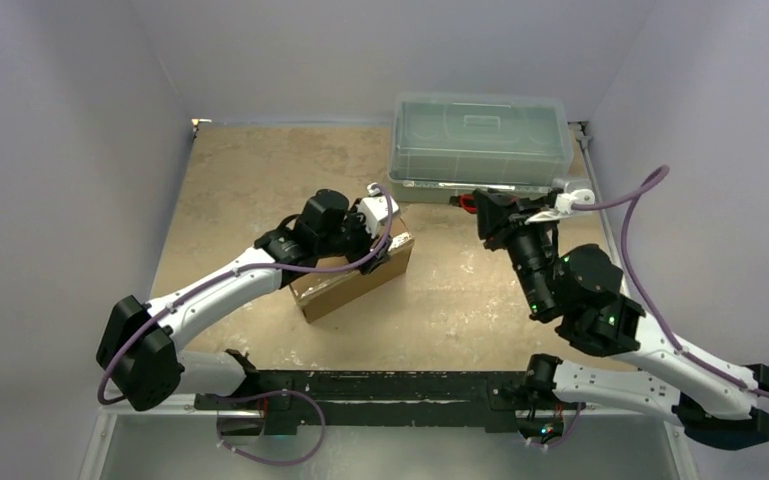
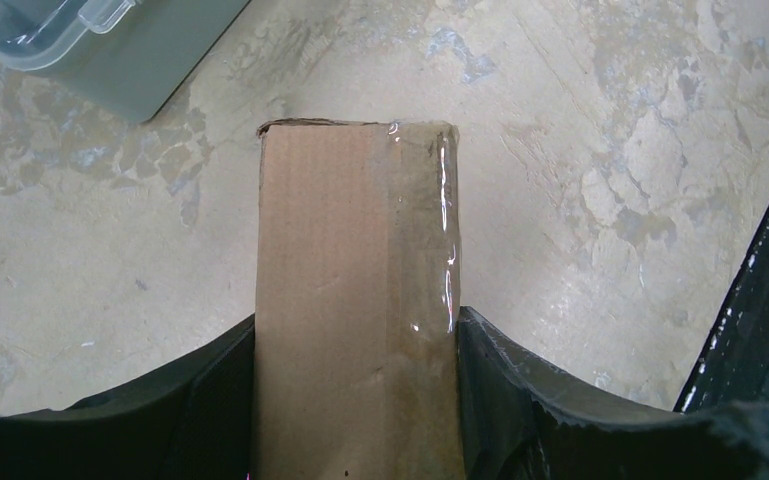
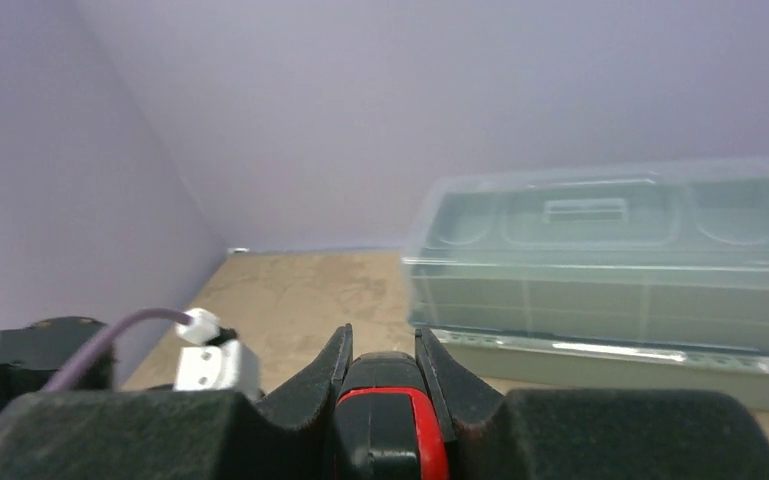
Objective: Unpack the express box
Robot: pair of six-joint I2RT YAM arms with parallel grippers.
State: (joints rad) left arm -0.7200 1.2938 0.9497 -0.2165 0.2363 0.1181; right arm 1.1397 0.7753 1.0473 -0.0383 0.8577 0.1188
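Black fingers [image 2: 195,410] of the left gripper [image 2: 357,335] fill the bottom of the left wrist view, pressed against both sides of the express box [image 2: 345,260], so this pincer is clamped on the box. Clear tape [image 2: 430,230] runs glossy along the right edge of the cardboard face. Seen from above, the brown box [image 1: 345,285] lies slantwise on the mottled tan table [image 1: 240,170], left of centre, with the left gripper [image 1: 375,225] over its far end; whether that end is lifted off the surface cannot be told. A translucent grey-green plastic bin [image 1: 480,135], lid on, stands at the far right of the table near the back wall [image 1: 360,50], well apart from the box. The right gripper [image 1: 480,205] hangs just in front of the bin, its fingers [image 3: 325,375] closed around a red-and-black object [image 3: 390,420] whose kind cannot be made out.
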